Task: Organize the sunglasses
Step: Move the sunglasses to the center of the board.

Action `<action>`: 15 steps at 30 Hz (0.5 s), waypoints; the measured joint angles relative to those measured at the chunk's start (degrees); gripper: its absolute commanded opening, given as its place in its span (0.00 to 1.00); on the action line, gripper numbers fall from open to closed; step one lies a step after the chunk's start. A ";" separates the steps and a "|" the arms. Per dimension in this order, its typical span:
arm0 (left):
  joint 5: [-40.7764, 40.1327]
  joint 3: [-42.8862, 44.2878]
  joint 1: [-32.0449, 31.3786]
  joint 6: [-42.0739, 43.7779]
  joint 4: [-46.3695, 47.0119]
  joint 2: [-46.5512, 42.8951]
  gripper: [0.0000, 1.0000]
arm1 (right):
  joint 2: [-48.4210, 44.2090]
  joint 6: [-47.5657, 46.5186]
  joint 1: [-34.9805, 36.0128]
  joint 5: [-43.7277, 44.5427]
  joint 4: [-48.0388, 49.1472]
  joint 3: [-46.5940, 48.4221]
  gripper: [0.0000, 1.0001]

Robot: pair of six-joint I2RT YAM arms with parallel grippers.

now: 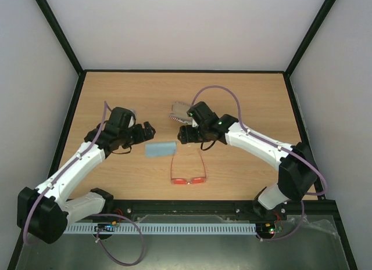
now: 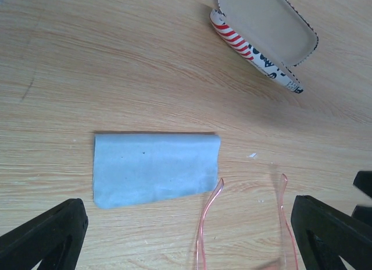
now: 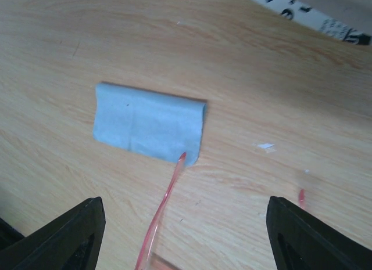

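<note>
Left claw [image 2: 189,212] wide and empty, right claw [image 3: 185,206] likewise, sunglasses [image 1: 188,180] unfolded, case [image 1: 179,110] half hidden by arm [image 1: 256,142]

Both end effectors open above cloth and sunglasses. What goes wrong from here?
1. One temple tip of the sunglasses touches the edge of the cloth; lifting either may drag the other.
2. The temples lie flat and spread; the right end effector might slip off or bend them.
3. The open case sits right beside that end effector and could get knocked.

Cloth [image 2: 154,168] crowds one temple tip of the sunglasses [image 1: 181,180]; case [image 2: 264,26] lies well apart.
</note>
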 measured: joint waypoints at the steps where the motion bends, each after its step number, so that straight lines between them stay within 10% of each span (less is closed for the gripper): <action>1: 0.59 0.00 0.33 0.09 0.04 0.31 0.99 | 0.20 0.02 -1.03 -0.57 0.00 0.00 0.79; 15: 6.19 11.96 3.63 -0.96 -8.83 10.36 0.99 | 0.61 2.69 -5.53 -7.80 -8.76 2.99 0.99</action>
